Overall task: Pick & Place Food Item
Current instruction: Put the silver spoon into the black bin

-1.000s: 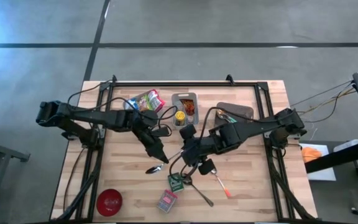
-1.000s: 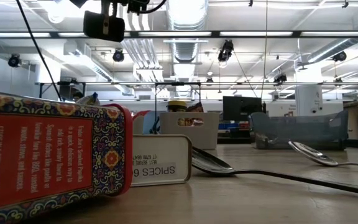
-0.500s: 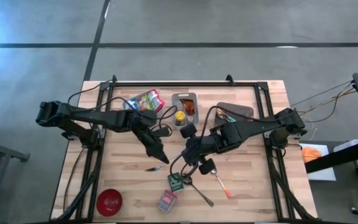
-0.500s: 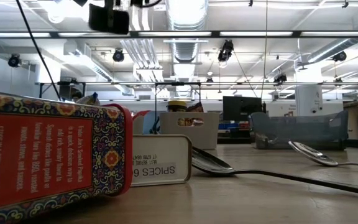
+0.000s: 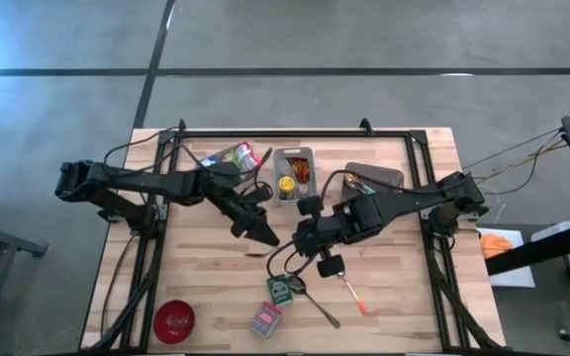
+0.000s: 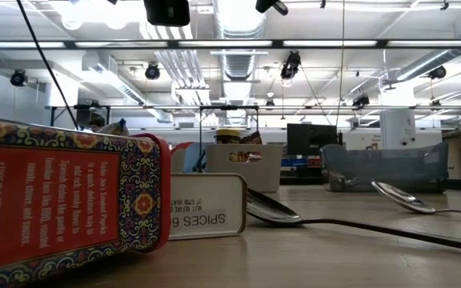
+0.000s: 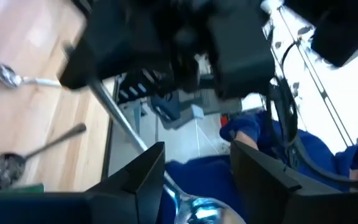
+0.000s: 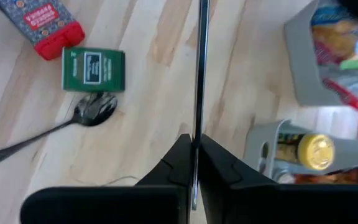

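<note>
A metal spoon runs between my two grippers above the middle of the table. In the left wrist view its bowl (image 7: 190, 208) lies between the spread fingers of my left gripper (image 7: 194, 180), and its handle (image 7: 120, 118) leads up to the dark right gripper. My right gripper (image 8: 194, 146) is shut on that thin handle. In the high view my left gripper (image 5: 268, 240) and right gripper (image 5: 303, 240) stand close together. A yellow-lidded jar (image 5: 286, 184) stands in a grey bin (image 5: 295, 158). My left gripper is open around the spoon's bowl (image 7: 185, 202); I cannot tell whether a finger touches it. My right gripper pinches the spoon's thin handle (image 8: 198, 124) between its two shut fingers. The fingers slant down and lie along the handle. The spoon is lifted clear of the table.
Below the grippers lie a green tin (image 5: 282, 289), a red spice tin (image 5: 266, 318), a dark spoon (image 5: 320, 309) and an orange-handled utensil (image 5: 352, 294). A red bowl (image 5: 175, 319) sits near left. A snack packet (image 5: 237, 156) and a grey tray (image 5: 372, 176) lie at the far side.
My left gripper has risen and swung toward the right arm, tipping up nearer to level. The spoon's bowl, which was already well above the wood, has come up with it and stands clear of the table.
</note>
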Controlling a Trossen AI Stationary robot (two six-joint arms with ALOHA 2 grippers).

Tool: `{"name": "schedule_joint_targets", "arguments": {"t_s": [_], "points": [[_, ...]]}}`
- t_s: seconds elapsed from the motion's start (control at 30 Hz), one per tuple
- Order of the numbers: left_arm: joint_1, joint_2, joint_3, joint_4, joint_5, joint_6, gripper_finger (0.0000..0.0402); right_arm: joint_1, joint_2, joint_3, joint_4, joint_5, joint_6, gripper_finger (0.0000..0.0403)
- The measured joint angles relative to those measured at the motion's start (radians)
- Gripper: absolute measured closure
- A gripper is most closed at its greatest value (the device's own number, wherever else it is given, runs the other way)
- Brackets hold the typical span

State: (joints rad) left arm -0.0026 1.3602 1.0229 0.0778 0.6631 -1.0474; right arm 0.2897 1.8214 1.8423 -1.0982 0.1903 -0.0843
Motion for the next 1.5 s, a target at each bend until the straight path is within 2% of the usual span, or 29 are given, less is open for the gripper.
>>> {"name": "schedule_joint_targets", "arguments": {"t_s": [0.17,0.33,0.53,0.73,1.0,1.17,1.33,1.5], "points": [[0.033,-0.012,0.0,0.004,-0.036,-0.018,0.021,0.0,0.0,-0.001,-0.009,-0.034,0.061,0.0394],[0.077,-0.058,0.0,0.004,-0.044,-0.022,0.021,0.0,-0.003,0.0,-0.099,-0.034,0.175,0.0394],[0.119,-0.182,0.0,-0.004,-0.151,0.039,0.021,-0.006,-0.032,-0.006,-0.234,-0.008,0.355,0.0395],[0.122,-0.306,0.0,-0.035,-0.227,0.088,0.0209,-0.048,-0.128,-0.06,-0.286,0.027,0.443,0.0395],[0.12,-0.369,0.0,-0.163,-0.285,0.131,0.0209,-0.198,-0.398,-0.322,-0.255,0.043,0.493,0.0395],[0.12,-0.367,0.0,-0.223,-0.309,0.136,0.0209,-0.323,-0.545,-0.533,-0.219,-0.004,0.476,0.0395],[0.12,-0.368,0.0,-0.228,-0.309,0.14,0.0209,-0.419,-0.641,-0.716,-0.136,-0.044,0.342,0.0395],[0.12,-0.369,0.0,-0.228,-0.319,0.14,0.0209,-0.521,-0.691,-0.865,0.006,-0.189,0.204,0.0395]]}}
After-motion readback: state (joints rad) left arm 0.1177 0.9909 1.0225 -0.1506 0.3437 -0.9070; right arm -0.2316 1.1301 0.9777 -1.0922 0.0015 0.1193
